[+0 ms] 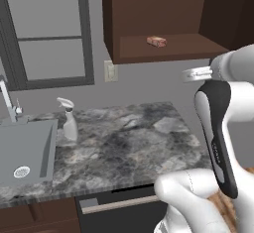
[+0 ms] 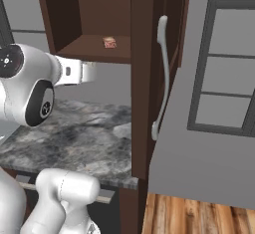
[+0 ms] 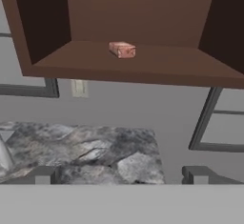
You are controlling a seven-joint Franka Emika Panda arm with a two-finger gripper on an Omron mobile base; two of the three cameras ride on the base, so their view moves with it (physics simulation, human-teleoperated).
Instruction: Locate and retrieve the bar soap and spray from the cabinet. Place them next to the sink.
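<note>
The bar soap [image 1: 157, 41] [image 2: 109, 42] [image 3: 122, 49], a small reddish-orange block, lies alone on the shelf of the open dark brown cabinet [image 1: 149, 9] [image 3: 143, 8]. The pale spray [image 1: 68, 123] stands upright on the counter, just right of the grey sink [image 1: 34, 143] with its thin faucet [image 1: 7, 98]. My gripper [image 3: 120, 176] is open, its fingertips [image 3: 44, 175] far apart with nothing between them. It hangs in the air in front of the cabinet and above shelf level, looking down at the soap from some distance.
A grey marbled counter [image 1: 129, 138] runs below the cabinet. The cabinet's door [image 2: 144, 78] stands swung open at the right, its long pale handle [image 2: 162, 73] facing out. Windows [image 1: 49, 33] flank the cabinet, and a wall outlet [image 1: 110, 71] sits under it.
</note>
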